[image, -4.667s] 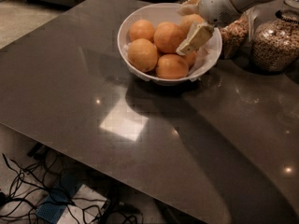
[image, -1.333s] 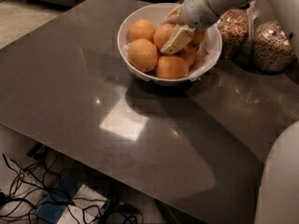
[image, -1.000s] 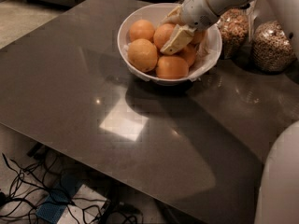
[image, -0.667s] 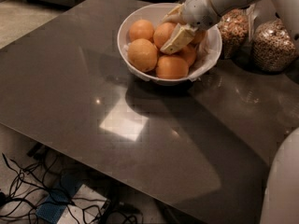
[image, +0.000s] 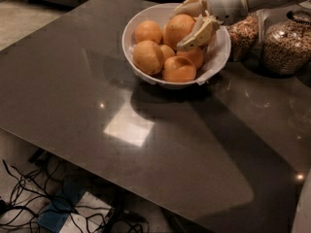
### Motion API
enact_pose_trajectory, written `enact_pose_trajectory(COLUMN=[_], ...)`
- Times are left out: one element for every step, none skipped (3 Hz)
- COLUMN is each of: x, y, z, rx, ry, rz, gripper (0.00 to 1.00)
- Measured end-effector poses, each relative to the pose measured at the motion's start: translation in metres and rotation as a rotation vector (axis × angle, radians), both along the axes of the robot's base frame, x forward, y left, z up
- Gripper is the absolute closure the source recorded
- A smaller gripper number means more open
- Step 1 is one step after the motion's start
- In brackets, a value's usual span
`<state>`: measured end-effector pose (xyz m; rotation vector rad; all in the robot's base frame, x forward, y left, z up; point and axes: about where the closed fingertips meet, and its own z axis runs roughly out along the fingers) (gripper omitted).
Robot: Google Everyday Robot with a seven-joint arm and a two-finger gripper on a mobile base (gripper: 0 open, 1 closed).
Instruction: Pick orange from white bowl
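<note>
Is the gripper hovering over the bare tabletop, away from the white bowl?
No, the gripper is over the white bowl, its fingers closed on either side of the orange.

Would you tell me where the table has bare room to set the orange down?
The table is bare in front and left of the white bowl. Crowded at the back right: the gripper holds the orange at the bowl, beside two glass jars.

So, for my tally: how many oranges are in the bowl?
6 in the white bowl: the orange in the gripper at the back, others back left, front left, front centre, right, and a small middle one; more may hide underneath.
</note>
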<state>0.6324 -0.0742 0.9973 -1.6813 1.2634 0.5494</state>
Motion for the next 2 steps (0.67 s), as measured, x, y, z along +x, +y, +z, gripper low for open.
enact_pose_trajectory(x=[-0.0139, -0.0139], y=[-0.0056, -0.0056], z=[0.0206, 0.0206], rx=[0.051, 0.051], ry=[-0.04, -0.04], rz=[0.028, 0.028], gripper=[1.0, 1.0])
